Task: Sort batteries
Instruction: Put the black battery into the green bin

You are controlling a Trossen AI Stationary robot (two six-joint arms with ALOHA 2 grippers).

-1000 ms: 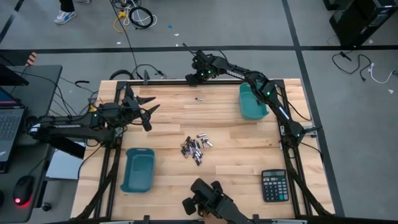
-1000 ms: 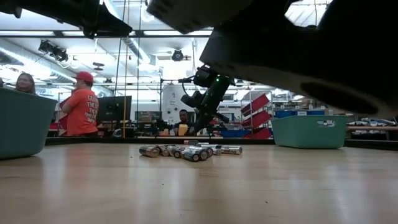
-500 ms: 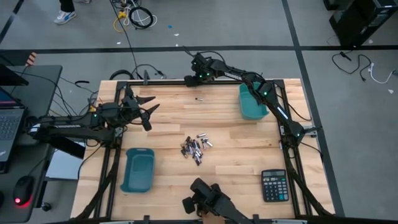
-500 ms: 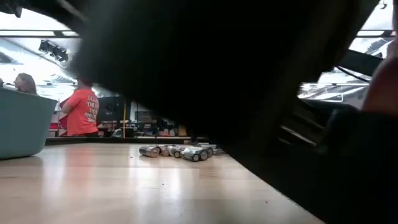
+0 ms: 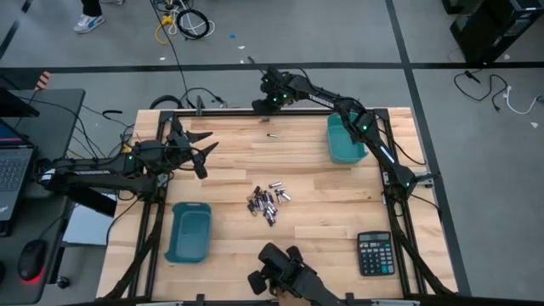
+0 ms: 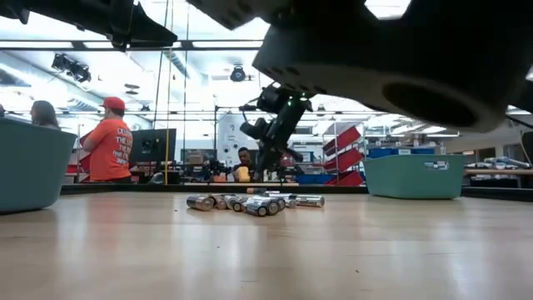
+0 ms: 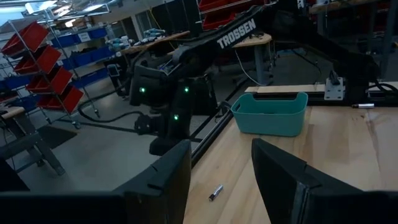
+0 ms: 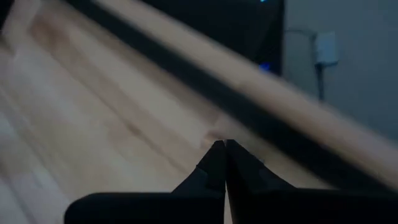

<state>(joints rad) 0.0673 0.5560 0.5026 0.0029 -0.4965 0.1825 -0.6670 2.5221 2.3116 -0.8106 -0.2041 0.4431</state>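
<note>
- My left pincer (image 5: 202,150) hangs over the left part of the tabletop (image 5: 306,229), its fingers spread with nothing between them.
- My right pincer (image 5: 265,106) sits at the far edge of the tabletop, tips pressed together on nothing; its own wrist view shows the two points (image 8: 221,149) meeting over bare wood.
- The batteries (image 5: 269,201) lie in a loose heap near the middle of the tabletop, silver and black cells touching one another; in the low view they form a short row (image 6: 252,202) lying on their sides.
- One stray battery (image 5: 271,135) lies apart from the heap, near the far edge and just beside my right pincer; my left wrist view shows it (image 7: 216,192) lying on the wood between my spread fingers (image 7: 171,177).
- White lettering on my right arm (image 7: 237,33) reads "TROSSEN".
- One teal bin (image 5: 342,139) stands at the far right, and carries a small label (image 6: 431,165) too small to read.
- A second teal bin (image 5: 189,231) stands at the near left.
- A black calculator (image 5: 375,253) lies at the near right corner; its key markings are too small to read.
- Beyond the tabletop, a person in an orange shirt (image 6: 109,147) stands with their back turned; the shirt's print cannot be made out.
</note>
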